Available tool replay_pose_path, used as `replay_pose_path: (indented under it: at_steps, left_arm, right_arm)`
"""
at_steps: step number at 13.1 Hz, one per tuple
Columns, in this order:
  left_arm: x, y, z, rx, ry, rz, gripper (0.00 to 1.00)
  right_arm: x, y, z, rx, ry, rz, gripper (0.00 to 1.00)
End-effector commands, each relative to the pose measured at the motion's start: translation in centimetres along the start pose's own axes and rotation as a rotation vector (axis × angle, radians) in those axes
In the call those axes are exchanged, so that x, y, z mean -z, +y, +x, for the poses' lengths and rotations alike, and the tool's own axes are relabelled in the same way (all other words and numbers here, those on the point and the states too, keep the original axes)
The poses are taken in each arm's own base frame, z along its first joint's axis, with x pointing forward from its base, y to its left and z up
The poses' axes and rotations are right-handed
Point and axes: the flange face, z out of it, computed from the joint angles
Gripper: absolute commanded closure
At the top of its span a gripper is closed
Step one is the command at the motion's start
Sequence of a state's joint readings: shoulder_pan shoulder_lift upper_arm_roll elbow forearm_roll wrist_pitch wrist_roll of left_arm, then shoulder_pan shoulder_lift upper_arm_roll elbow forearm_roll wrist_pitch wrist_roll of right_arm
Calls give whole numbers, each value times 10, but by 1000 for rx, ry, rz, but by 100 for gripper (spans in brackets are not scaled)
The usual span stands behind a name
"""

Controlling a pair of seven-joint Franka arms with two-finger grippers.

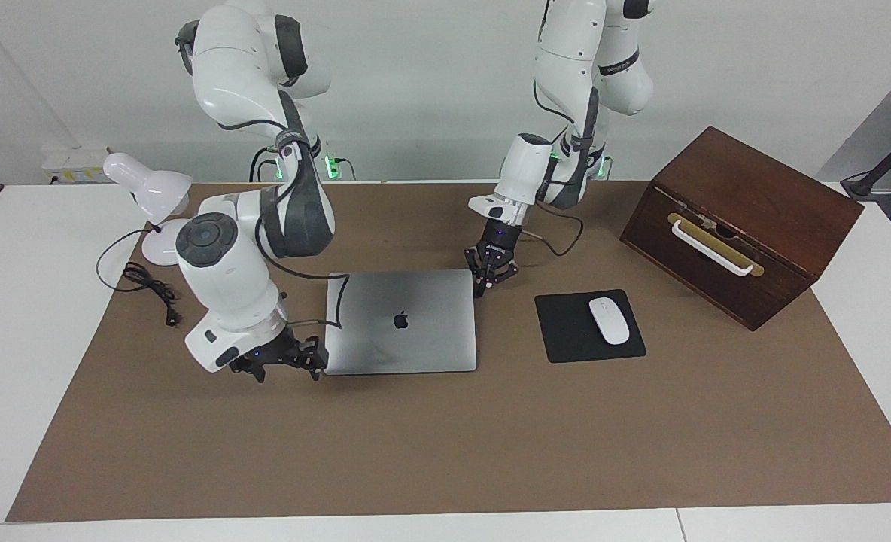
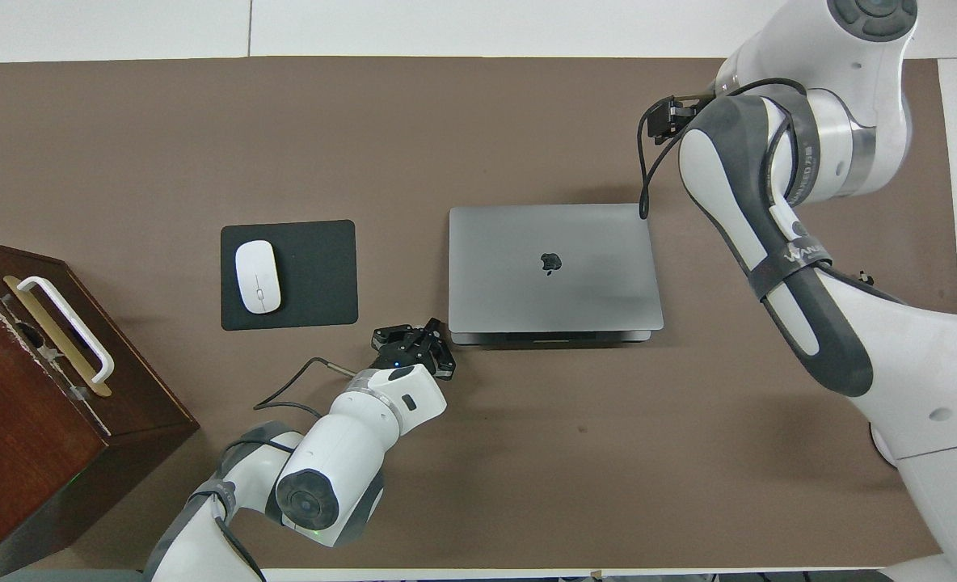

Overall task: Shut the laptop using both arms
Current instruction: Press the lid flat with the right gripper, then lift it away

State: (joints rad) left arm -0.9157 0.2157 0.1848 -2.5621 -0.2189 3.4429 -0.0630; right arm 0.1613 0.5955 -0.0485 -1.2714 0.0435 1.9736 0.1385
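Brown matting covers the worktop [image 1: 445,452], broad and bare along the frame's lower edge. Mid-frame, the right claw [image 1: 289,360] spreads open beside the shut laptop [image 1: 400,321], a flat matte silver slab, holding nothing. Higher, the left claw [image 1: 493,275] is pinched closed, empty, at the laptop's upper corner.

wooden box [image 2: 34,388] cut off at overhead edge, right gripper [image 2: 663,120] mostly hidden there by its arm

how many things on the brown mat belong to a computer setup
3. The closed laptop lies mid-mat; the black mouse pad lies beside it toward the left arm's end; the white mouse rests on that pad. Nothing seems hidden.
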Motion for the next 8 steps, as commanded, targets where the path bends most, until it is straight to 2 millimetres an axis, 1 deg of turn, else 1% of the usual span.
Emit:
replay_pose_path:
  at_steps: [1,2,3,4,5,6,8]
  left_arm:
    - [49,-17,26,80,-100,-31,100]
    - [65,-25,36,96,-149,-43,100]
    - [80,-36,44,121,-191,-51,100]
    - [93,-44,51,128,-225,-61,100]
    - [110,-55,64,147,-244,-69,100]
    - [128,-68,77,168,-282,-74,100]
    - [164,-92,112,193,-364,-74,100]
  right_arm:
    - [19,28,1,-1,40,-7,0]
    - [23,26,1,1,42,-7,0]
    - [32,26,0,4,51,-10,0]
    - [37,26,-2,12,51,-25,0]
    - [44,25,-3,23,54,-45,0]
    - [46,26,-5,26,45,-59,0]
    - [67,34,-9,22,45,-79,0]
